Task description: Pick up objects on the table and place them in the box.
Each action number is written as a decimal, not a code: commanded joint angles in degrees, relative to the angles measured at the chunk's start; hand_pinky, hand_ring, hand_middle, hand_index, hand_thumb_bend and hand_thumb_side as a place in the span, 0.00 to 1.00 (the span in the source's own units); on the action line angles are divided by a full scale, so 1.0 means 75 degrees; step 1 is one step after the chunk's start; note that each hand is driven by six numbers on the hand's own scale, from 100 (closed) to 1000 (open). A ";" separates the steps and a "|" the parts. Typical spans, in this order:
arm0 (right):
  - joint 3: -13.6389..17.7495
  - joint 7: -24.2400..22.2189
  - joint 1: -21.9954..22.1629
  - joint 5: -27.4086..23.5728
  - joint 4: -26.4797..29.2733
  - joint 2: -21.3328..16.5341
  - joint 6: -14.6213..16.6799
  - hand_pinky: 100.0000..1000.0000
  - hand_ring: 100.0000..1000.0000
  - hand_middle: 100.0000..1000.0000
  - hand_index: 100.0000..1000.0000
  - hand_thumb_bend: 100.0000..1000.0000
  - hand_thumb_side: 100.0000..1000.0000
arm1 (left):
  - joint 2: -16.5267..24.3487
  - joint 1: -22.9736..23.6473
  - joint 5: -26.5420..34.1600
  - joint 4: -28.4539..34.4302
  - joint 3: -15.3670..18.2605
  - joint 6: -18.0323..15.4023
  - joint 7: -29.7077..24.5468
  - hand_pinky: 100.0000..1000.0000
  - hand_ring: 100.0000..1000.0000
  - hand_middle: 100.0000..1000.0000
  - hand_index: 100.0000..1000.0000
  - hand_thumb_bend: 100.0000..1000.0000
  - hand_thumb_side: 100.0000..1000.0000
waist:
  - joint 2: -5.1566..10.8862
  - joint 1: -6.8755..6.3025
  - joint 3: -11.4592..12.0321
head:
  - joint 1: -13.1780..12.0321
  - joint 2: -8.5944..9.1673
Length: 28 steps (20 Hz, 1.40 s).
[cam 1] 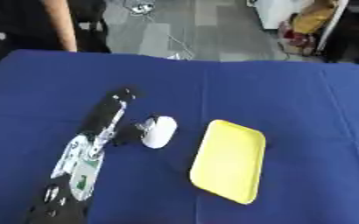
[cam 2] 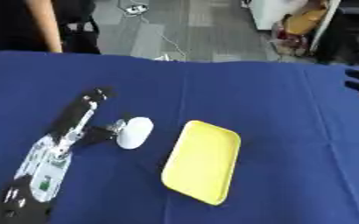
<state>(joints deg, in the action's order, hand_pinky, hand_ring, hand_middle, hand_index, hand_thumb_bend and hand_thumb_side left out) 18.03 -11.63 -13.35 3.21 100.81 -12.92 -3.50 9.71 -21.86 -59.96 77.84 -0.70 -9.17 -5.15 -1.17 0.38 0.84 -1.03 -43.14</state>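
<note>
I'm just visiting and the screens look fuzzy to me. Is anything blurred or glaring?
Left eye view: the whole picture is soft, the robot hand and white object smeared at their edges; the yellow tray is evenly lit, without glare. Right eye view: equally soft, and the blue table shows only faint shadows.

left hand (cam 1: 110, 118) just left of rounded object (cam 1: 159, 131), tray (cam 1: 228, 162) right

No text, label, brand, number or sign can be read anywhere in either view. The green patch on the left arm (cam 1: 81, 177) shows only as a blur of colour, with no letters to make out. The yellow tray (cam 1: 228, 161), the white object (cam 1: 160, 131) and the blue bench (cam 1: 290, 100) show plain surfaces.
</note>
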 commanded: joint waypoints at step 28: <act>-0.0073 -0.0133 -0.0019 0.0048 0.0109 -0.0286 -0.0003 0.78 0.79 0.92 1.00 0.00 0.92 | 0.1191 -0.1381 0.0110 -0.2447 -0.0866 -0.1107 -0.0095 0.96 0.98 0.91 0.88 0.20 0.91 | 0.0159 -0.0198 -0.0170 | -0.0162 -0.0011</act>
<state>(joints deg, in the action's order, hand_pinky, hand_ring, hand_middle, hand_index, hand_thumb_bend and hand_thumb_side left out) 17.47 -12.59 -12.93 3.27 100.75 -13.63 -3.55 17.26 -30.92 -59.55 58.79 -7.09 -17.16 -5.93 -0.72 -1.10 -0.41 -1.73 -43.20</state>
